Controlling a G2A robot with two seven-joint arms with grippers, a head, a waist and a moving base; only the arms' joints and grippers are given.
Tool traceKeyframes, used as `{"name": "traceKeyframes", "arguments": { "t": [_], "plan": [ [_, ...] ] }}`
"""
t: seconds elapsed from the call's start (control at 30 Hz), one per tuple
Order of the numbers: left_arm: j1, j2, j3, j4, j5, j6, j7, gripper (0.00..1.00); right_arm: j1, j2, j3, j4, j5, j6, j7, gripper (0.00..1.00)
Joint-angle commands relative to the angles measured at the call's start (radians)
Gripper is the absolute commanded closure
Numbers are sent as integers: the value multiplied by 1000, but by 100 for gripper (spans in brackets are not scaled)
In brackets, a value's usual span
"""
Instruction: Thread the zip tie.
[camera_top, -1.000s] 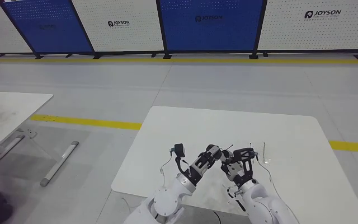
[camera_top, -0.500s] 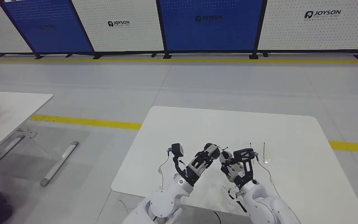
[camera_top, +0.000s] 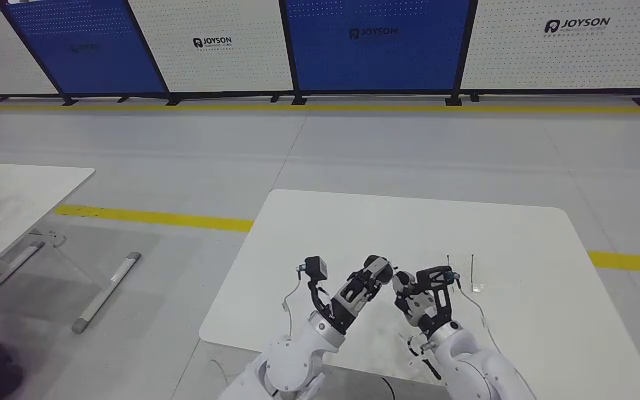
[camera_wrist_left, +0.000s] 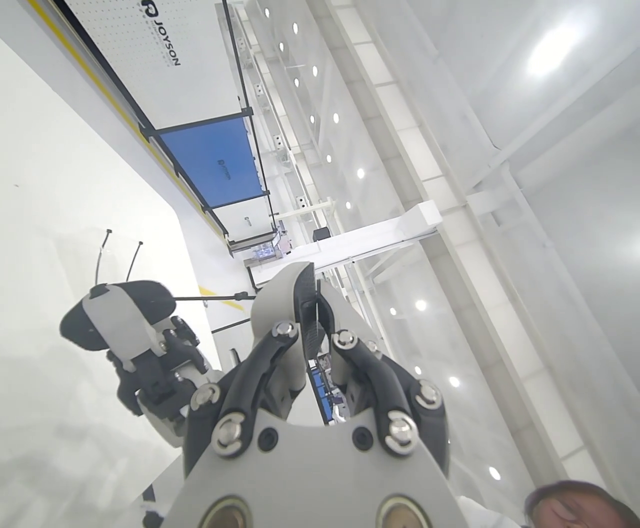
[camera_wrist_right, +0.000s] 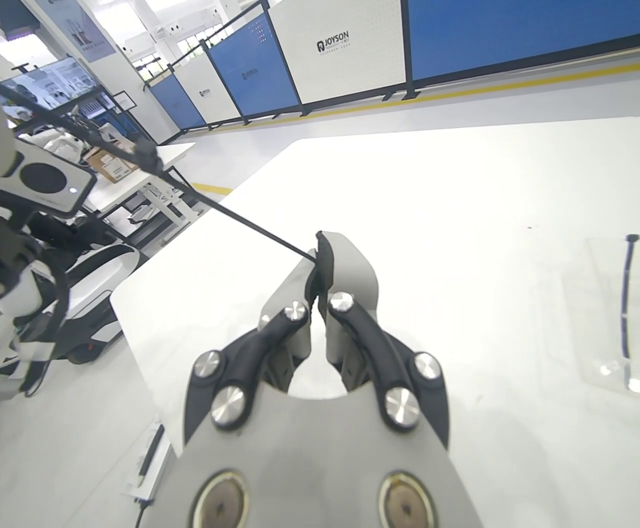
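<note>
Both arms are positioned above the near edge of the white table (camera_top: 400, 215), with the two grippers close together. The right gripper (camera_wrist_right: 316, 257) is clenched on one end of the black zip tie (camera_wrist_right: 225, 212). The strap is held clear of the table and runs straight from the fingertips to a small square head partway along, then continues past it. The left gripper (camera_wrist_left: 311, 280) is clenched as well. The strap meets the side of one of its fingers, and the contact point itself is hidden behind that finger. Two further black ties (camera_top: 472, 268) lie on the table beside the right arm, one of them on a clear plastic sleeve (camera_wrist_right: 597, 280). White panels (camera_top: 212, 42) and blue panels (camera_top: 375, 32) stand along the far side of the floor, each carrying a printed logo with a wordmark. A yellow line (camera_top: 150, 217) marks the floor beside the table.
</note>
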Motion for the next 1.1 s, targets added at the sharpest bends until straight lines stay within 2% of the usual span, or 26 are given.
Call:
{"name": "traceKeyframes", "arguments": {
  "t": [0.0,0.03,0.07,0.1,0.37,0.67,0.87,1.07],
  "plan": [
    [-1,0,-1,3,2,5,4,100,-1,0,0,0,6,-1,-3,100],
    [-3,0,-1,6,5,9,9,100,-2,0,1,-2,12,-3,-5,100],
    [-6,-1,0,10,8,15,17,100,-4,1,4,-5,21,-5,-8,94],
    [-8,-2,1,13,9,18,22,100,-6,1,7,-7,25,-5,-11,0],
    [-20,-6,-2,37,18,15,70,100,-49,8,57,-50,66,8,-74,0],
    [2,-1,-61,40,-26,6,81,100,-133,17,178,-105,197,0,-193,0],
    [20,2,-100,39,-51,6,92,100,-204,25,296,-136,356,-60,-272,0],
    [23,1,-114,60,-68,13,111,100,-262,29,395,-155,508,-133,-334,0]
  ]
}}
